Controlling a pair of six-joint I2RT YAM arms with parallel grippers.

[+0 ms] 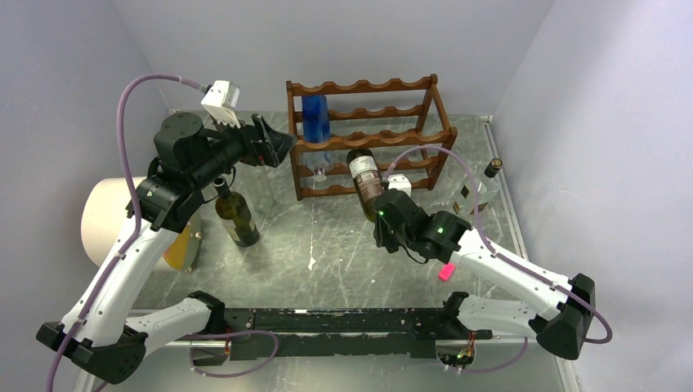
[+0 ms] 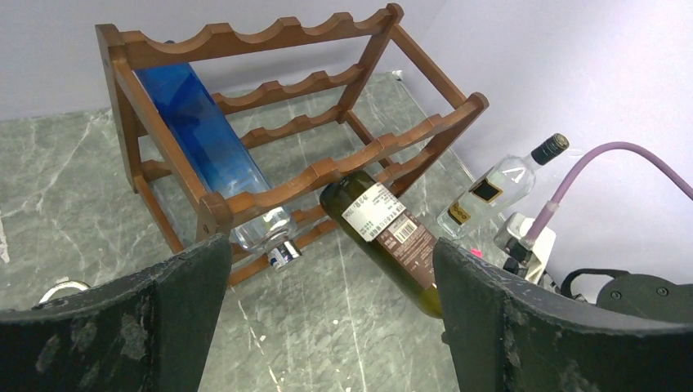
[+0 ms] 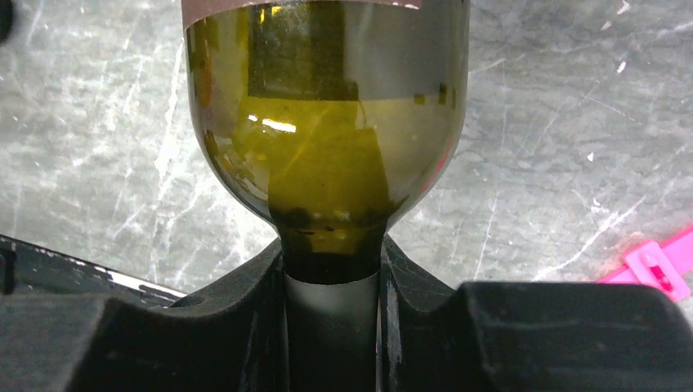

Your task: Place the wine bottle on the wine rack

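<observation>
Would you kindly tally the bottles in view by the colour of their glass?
Blue bottle: 1
Green bottles: 2, the tilted wine bottle and the standing bottle
Clear bottles: 2
Total: 5

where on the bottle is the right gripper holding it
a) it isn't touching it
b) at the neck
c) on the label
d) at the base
b, in the right wrist view the right gripper is shut on the narrow neck of the bottle, with the wide body and label clear of the fingers.
</observation>
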